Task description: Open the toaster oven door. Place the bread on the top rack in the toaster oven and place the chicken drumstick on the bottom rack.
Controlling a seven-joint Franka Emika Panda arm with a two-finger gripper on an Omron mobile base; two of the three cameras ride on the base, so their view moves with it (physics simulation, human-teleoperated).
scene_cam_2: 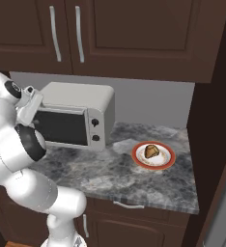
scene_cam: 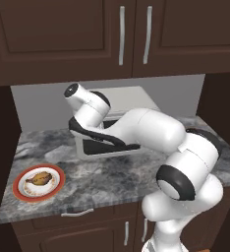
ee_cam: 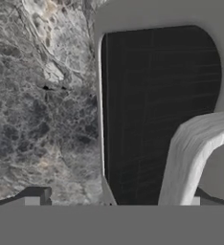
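The off-white toaster oven (scene_cam_2: pixel 81 99) stands at the back of the counter. Its door (scene_cam_2: pixel 62 126), with the black glass window (ee_cam: pixel 157 110), is upright against the oven front, so the racks are hidden. My gripper (ee_cam: pixel 118 198) is open at the door's upper left corner (scene_cam_2: pixel 35 107). The pale bar handle (ee_cam: pixel 193 153) runs between its fingertips (ee_cam: pixel 36 196) without being clamped. The bread (scene_cam_2: pixel 152 151) lies on a red-rimmed plate (scene_cam_2: pixel 134 156) right of the oven. The chicken drumstick (scene_cam: pixel 40 179) lies on another red-rimmed plate (scene_cam: pixel 61 183) at the counter's front left.
Two dark knobs (scene_cam_2: pixel 95 130) sit on the oven's right panel. Dark wall cabinets (scene_cam_2: pixel 110 34) hang above the grey marble counter (scene_cam_2: pixel 110 178). A dark side wall (scene_cam_2: pixel 214 120) closes off the right end. My own arm (scene_cam: pixel 146 130) hides most of the oven in the left base view.
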